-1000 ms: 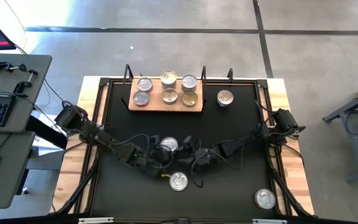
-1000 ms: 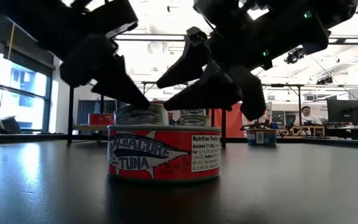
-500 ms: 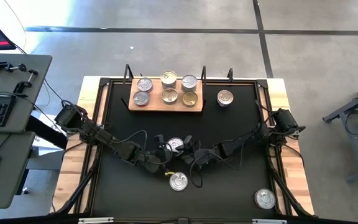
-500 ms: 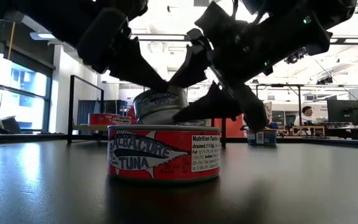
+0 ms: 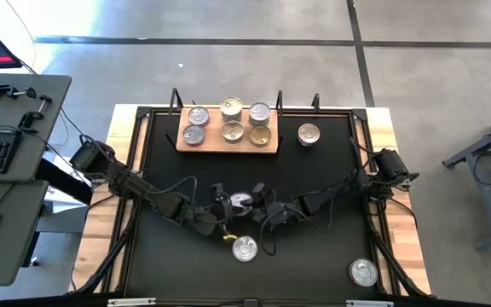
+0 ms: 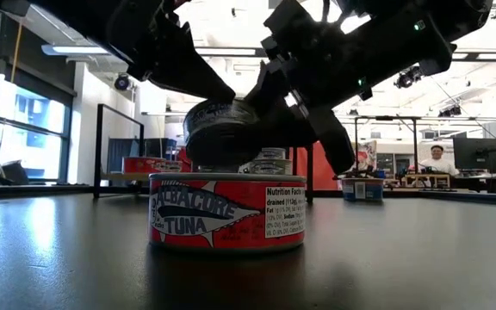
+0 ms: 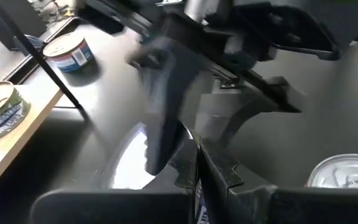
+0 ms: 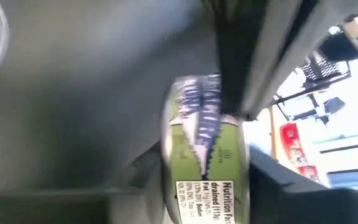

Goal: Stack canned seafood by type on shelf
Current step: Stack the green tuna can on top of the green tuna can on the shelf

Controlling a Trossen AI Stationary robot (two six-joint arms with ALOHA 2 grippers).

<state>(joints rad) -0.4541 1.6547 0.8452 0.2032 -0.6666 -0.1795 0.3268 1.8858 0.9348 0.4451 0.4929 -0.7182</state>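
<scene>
Two hands: met at frame center over the table [image 5: 314,256].
Can [image 6: 220,129]: lifted, tilted, gripped by right hand [image 5: 256,201].
Left hand [image 5: 222,205]: fully closed beside it.
Shelf [image 5: 228,141]: upper center, six cans.

Bright overhead lights, blurred wrist views

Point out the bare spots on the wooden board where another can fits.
The shelf holds six cans filling its left and middle. Only its right end is bare, beside the lone can on the black table. The front edge strip is too narrow.
</scene>
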